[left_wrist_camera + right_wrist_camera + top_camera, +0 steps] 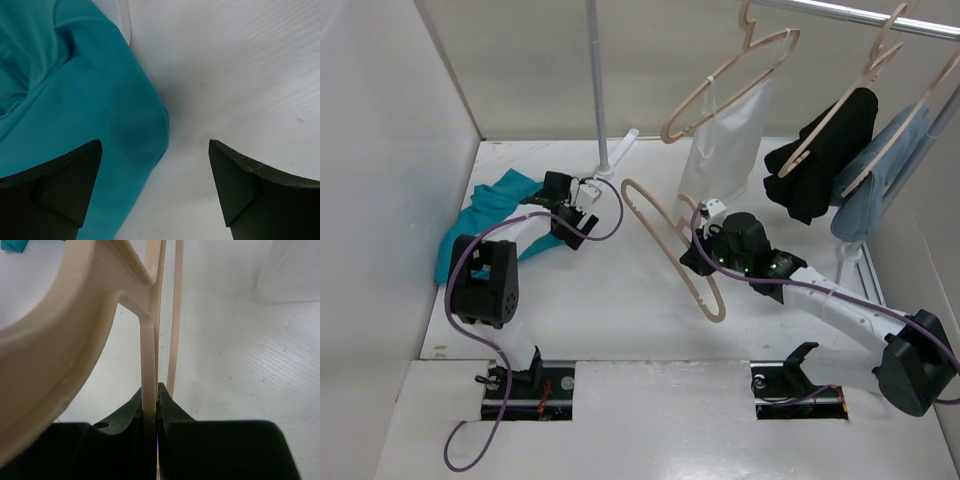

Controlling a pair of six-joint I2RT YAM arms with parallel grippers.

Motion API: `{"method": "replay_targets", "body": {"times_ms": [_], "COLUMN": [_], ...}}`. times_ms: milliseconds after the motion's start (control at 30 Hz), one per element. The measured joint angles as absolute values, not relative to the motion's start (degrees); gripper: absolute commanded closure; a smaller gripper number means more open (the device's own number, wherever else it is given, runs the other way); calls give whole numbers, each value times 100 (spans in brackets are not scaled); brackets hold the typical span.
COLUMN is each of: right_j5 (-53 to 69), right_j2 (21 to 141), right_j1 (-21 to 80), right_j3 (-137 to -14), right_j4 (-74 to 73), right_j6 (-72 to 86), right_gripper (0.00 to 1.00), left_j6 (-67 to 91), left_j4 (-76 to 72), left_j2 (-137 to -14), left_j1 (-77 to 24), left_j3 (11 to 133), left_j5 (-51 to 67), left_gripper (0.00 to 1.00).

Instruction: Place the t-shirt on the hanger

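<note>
Lying crumpled at the far left of the white table (620,320), the t-shirt (485,215) is a plain teal garment of soft, matte knit cloth, bunched against the left wall. The left gripper (565,215) hangs just above the shirt's right edge with its jaws spread wide and nothing between them. In the left wrist view its two dark, wedge-shaped fingers frame a rounded fold of the t-shirt (65,100) on one side and bare table on the other. The right gripper (698,258) is clamped on a beige hanger (660,207) near the middle of the table. The hanger is smooth moulded plastic, thin in section, held tilted with its hook away from the shirt. In the right wrist view the black pads (165,405) pinch a narrow flat bar of the hanger (55,340), beside a broad curved section. At the far right, a metal rail (850,15) carries more beige hangers bearing a white translucent garment (725,140), a black garment (820,160) and a light-blue denim-like garment (885,170).
</note>
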State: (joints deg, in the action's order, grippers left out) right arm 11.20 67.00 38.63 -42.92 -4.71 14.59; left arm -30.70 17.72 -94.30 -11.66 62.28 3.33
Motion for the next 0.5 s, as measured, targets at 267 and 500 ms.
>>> {"method": "replay_targets", "body": {"times_ms": [267, 500], "right_j5": [1179, 1175], "right_j2": [6702, 6495], "right_j1": [3854, 3854], "right_j3": [-4346, -4346], "right_j4": [-698, -821], "right_j6": [1426, 1428], "right_gripper": [100, 100], "left_j6": [-3210, -3277], "left_j4": [1162, 1017], "left_j2": [-10097, -10101], "left_j1": [-1072, -998], "left_j3": [6250, 6241], "left_j5": [-261, -58], "left_gripper": [68, 100]}}
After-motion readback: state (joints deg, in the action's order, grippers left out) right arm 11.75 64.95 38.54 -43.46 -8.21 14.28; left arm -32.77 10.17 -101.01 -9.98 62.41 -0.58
